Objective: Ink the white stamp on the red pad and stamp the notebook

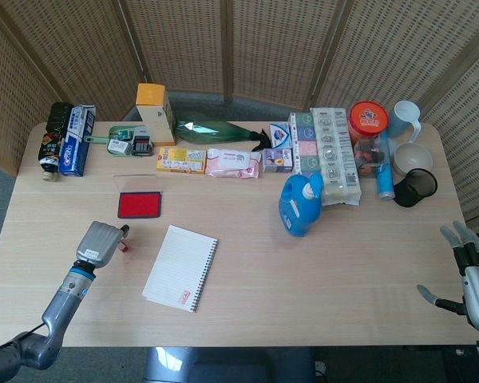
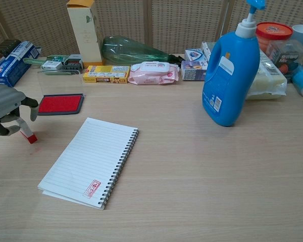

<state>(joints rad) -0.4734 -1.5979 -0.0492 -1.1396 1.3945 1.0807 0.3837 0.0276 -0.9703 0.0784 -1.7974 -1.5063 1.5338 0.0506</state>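
The white stamp (image 2: 26, 132) lies on its side on the table with its red end toward the front right, left of the notebook (image 2: 91, 160). My left hand (image 2: 7, 106) is over it, and its fingers curl round the stamp's white end, which is hidden. In the head view the stamp (image 1: 124, 241) shows just right of my left hand (image 1: 98, 242). The open spiral notebook (image 1: 181, 267) carries a red stamp mark (image 2: 92, 188) near its front edge. The red pad (image 2: 60, 104) lies open behind the stamp, also seen as the red pad (image 1: 139, 205). My right hand (image 1: 473, 279) hangs with spread fingers past the table's right front corner.
A blue detergent bottle (image 1: 302, 204) stands right of centre. A row of boxes, a green bottle (image 1: 215, 131), wipes and packs lines the back edge. Cups and a red-lidded jar (image 1: 369, 120) crowd the back right. The pad's clear lid (image 2: 60, 80) stands behind the pad.
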